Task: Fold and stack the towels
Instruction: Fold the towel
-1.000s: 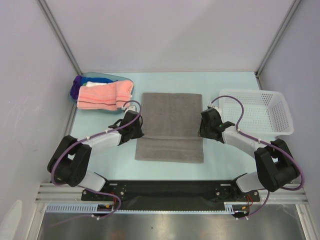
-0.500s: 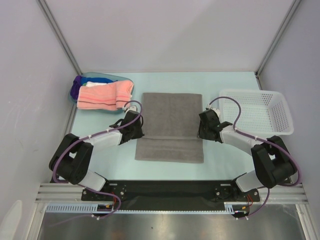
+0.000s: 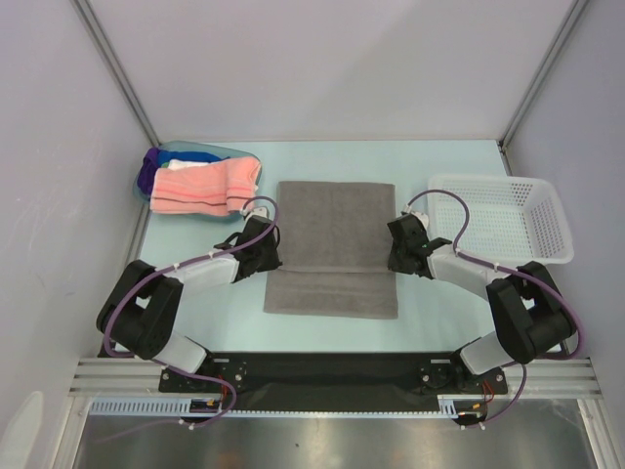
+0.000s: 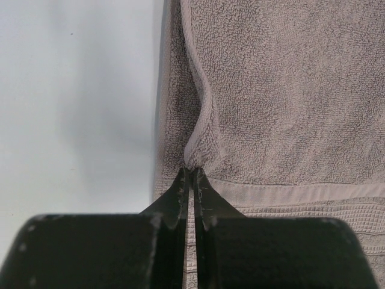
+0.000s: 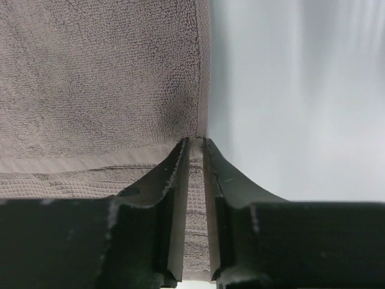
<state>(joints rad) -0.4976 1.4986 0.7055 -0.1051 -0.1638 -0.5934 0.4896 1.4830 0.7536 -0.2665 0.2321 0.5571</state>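
Pinching grey towel [image 3: 335,225] left edge, left gripper [image 4: 191,173] clenched; right gripper [image 5: 196,143] straddling right edge, grip unclear.

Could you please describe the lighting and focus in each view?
Top external view: even, soft light, all sharp, the grey terry towel barely casting a shadow on the pale table. Left wrist view: the terry loops are crisp, the black left gripper near the lens slightly soft. Right wrist view: streaky glare on the table, dark shadow on the towel ahead of the right gripper.
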